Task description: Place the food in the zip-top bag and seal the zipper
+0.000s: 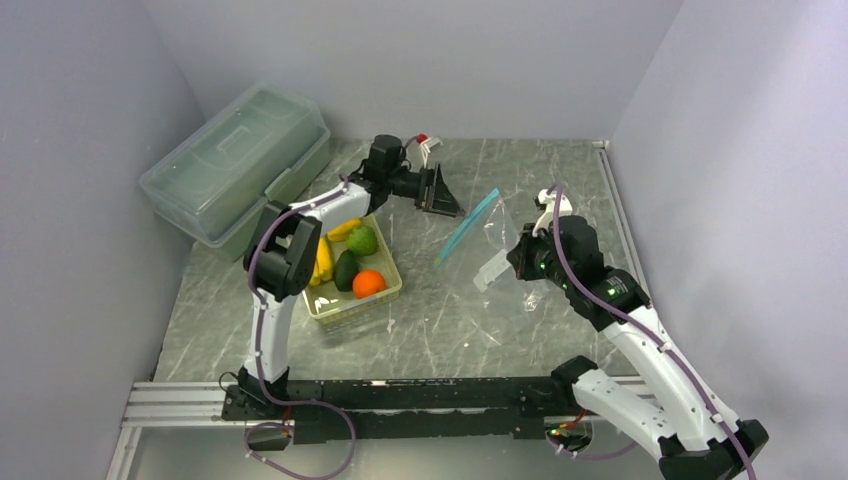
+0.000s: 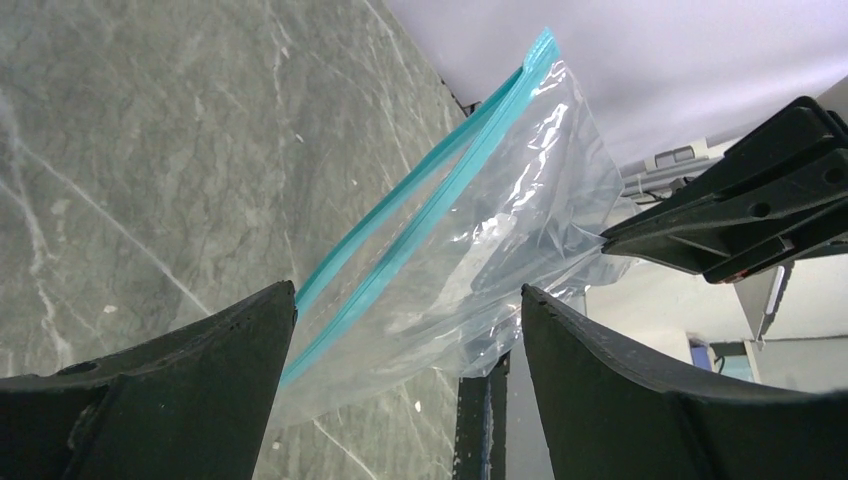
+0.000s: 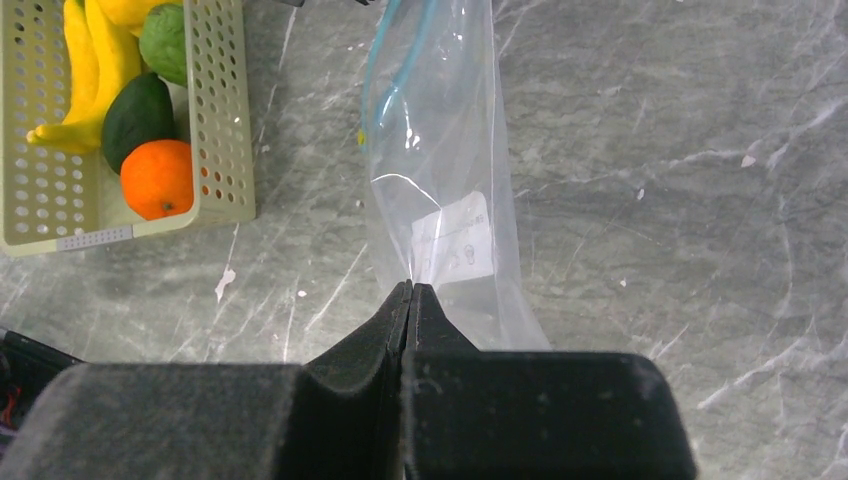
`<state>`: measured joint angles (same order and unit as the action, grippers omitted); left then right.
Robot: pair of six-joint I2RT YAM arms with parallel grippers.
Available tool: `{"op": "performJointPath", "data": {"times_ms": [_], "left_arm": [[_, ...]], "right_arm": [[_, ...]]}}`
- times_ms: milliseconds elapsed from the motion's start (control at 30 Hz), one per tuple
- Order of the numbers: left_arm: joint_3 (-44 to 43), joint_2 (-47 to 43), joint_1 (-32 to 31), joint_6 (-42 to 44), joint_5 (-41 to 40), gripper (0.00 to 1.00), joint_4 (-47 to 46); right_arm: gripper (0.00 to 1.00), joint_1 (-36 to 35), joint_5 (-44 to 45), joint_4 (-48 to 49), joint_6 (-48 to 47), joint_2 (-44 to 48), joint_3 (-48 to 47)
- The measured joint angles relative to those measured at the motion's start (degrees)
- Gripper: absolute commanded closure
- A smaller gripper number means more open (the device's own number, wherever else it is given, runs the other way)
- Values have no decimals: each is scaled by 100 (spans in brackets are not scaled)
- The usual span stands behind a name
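Note:
My right gripper [image 3: 411,290] is shut on the bottom edge of the clear zip-top bag [image 3: 440,130] and holds it lifted over the table, its teal zipper [image 1: 465,228] slanting towards the left arm. Facing that end, my left gripper [image 2: 408,300] is open. The zipper [image 2: 440,190] and bag [image 2: 500,200] hang ahead of its fingers, apart from them. The food lies in the pale basket [image 1: 330,310]: an orange [image 1: 368,283], a dark avocado [image 1: 346,268], a light green round piece [image 1: 361,240] and yellow banana pieces [image 1: 325,258].
A large translucent lidded box [image 1: 240,160] stands at the back left by the wall. The basket [image 3: 225,120] sits left of the hanging bag. Grey walls close in the marbled table on three sides.

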<state>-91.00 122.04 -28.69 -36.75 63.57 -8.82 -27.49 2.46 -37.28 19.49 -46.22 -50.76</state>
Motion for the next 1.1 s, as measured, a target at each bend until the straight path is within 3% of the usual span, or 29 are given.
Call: {"op": "performJointPath", "data": {"times_ms": [600, 833, 1100], "left_arm": [[-66, 236, -153, -195, 529, 18, -413], [-66, 243, -157, -358, 745, 26, -662], [-48, 289, -188, -1117, 1174, 33, -1740]], "right_arm": [[100, 0, 0, 0, 0, 22, 4], [100, 0, 0, 0, 0, 22, 4], [100, -7, 2, 0, -2, 22, 4]]}}
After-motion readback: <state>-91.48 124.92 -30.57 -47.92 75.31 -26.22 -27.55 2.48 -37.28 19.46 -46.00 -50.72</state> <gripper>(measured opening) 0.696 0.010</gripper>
